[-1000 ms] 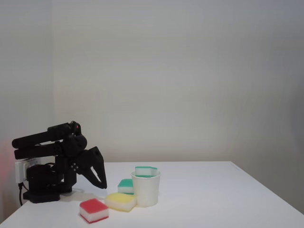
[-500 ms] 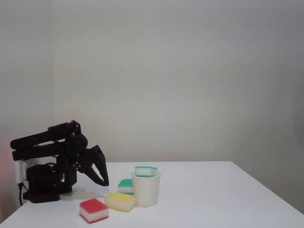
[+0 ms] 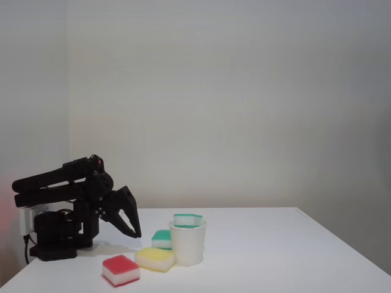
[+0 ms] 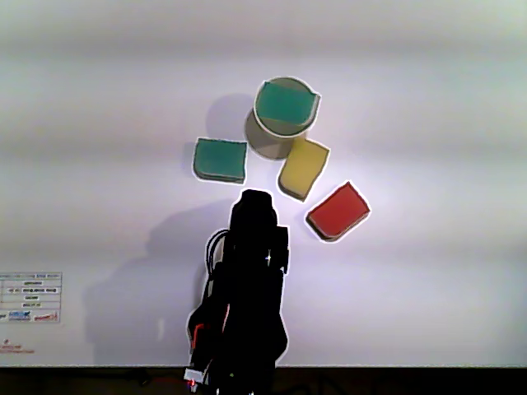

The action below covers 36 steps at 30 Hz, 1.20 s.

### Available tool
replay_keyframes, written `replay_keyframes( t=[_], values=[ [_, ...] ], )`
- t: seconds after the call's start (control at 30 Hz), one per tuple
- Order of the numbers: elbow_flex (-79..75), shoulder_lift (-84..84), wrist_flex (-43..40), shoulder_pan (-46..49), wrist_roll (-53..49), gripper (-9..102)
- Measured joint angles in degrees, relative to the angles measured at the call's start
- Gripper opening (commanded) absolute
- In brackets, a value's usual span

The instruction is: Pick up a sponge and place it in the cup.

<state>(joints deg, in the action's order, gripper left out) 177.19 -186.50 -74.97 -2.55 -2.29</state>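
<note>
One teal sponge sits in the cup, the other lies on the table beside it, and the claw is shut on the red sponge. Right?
Not quite. The claw holds nothing: in the fixed view it hangs above the table, and the red sponge lies apart from it. The rest stands: one teal sponge is in the cup, the other teal sponge beside it.

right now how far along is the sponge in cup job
Done: one teal sponge sits in the cup, poking above the rim. In hand: nothing; the gripper hangs shut and empty near the arm's base. Left: seemingly nothing, unless the second teal sponge on the table also goes in.
</note>
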Motion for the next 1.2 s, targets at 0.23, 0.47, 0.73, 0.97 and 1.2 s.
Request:
replay_keyframes(
  t=[0.23, 0.47, 0.73, 0.97, 1.2],
  values=[
    [0.0, 0.0, 0.0, -0.9, 0.0, 0],
    [0.0, 0.0, 0.0, -0.4, 0.0, 0],
    [0.0, 0.0, 0.0, -0.3, 0.0, 0],
    [0.0, 0.0, 0.0, -0.4, 0.0, 0],
    [0.0, 0.0, 0.0, -0.4, 0.0, 0]
  ],
)
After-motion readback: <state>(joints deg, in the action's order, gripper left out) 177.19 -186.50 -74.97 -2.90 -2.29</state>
